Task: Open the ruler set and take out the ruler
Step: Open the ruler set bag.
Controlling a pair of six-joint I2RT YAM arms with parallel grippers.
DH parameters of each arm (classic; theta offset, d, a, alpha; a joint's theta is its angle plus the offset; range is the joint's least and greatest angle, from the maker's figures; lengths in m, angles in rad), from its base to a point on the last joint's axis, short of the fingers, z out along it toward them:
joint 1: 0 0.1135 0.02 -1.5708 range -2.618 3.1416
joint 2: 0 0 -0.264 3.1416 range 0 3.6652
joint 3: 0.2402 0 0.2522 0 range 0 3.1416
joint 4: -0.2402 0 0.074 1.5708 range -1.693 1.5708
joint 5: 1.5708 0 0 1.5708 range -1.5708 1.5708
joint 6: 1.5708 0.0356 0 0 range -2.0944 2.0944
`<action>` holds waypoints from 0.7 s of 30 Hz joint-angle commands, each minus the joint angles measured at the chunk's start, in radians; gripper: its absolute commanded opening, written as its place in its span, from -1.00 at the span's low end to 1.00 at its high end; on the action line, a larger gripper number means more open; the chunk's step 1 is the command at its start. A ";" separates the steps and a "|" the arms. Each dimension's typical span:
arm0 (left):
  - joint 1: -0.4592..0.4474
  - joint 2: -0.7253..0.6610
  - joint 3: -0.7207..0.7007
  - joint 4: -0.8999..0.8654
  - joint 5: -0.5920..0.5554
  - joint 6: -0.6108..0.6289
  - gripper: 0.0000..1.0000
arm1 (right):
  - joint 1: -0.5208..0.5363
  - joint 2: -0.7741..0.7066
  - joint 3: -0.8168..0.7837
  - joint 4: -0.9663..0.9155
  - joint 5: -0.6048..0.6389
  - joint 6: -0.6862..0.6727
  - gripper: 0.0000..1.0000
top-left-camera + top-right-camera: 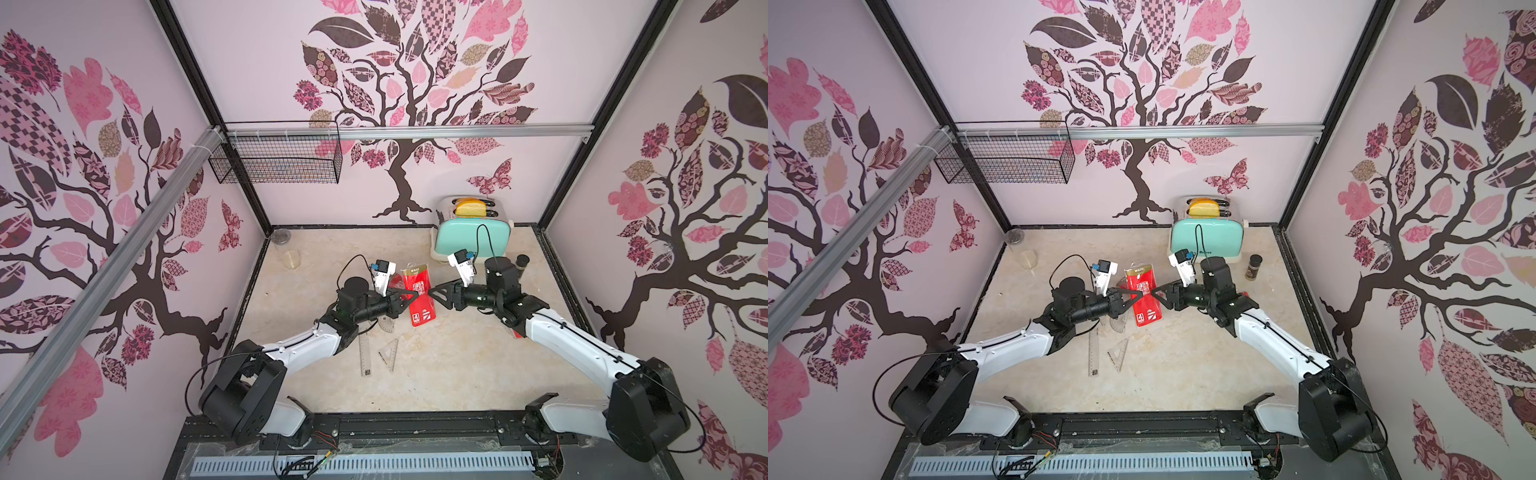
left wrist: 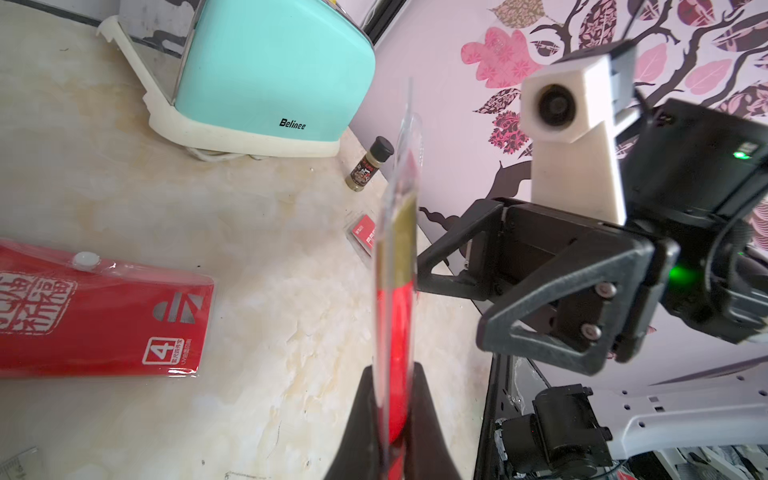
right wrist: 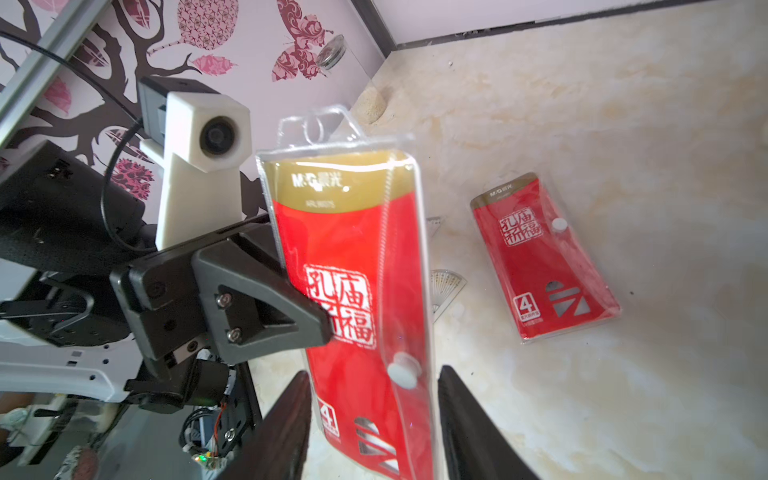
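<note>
— Where do we look from?
— In both top views, from high over the front edge of the table, seeing it all. Our wrist views sit close, facing each other, sharing the ruler set.

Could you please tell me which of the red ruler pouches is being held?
The upright pouch pinched in the left gripper; the flat pouch lies on the table.

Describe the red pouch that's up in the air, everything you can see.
Thin, glossy red plastic pouch with a gold band on top, a clear hang tab above that, a white snap button on its flap, a seal print and a "4" badge. It is held clear of the table. The left gripper is shut on one long edge. The right gripper stands open astride its lower end.
</note>
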State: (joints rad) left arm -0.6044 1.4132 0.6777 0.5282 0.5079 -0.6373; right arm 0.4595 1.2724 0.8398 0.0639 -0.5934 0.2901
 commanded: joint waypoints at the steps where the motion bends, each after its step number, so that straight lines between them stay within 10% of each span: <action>1: -0.032 -0.023 0.050 -0.075 -0.093 0.034 -1.00 | 0.046 0.005 0.055 -0.064 0.163 -0.049 0.11; 9: -0.053 -0.026 0.061 -0.072 -0.132 0.022 -1.00 | 0.131 0.063 0.085 -0.112 0.459 -0.069 0.16; 21: -0.053 -0.047 0.052 -0.034 -0.111 0.018 -1.00 | 0.145 0.106 0.099 -0.133 0.575 -0.083 -0.01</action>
State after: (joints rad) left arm -0.6487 1.3987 0.7162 0.4141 0.3473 -0.6273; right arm 0.6022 1.3548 0.8986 -0.0353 -0.0967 0.2195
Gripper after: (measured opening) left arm 0.076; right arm 0.498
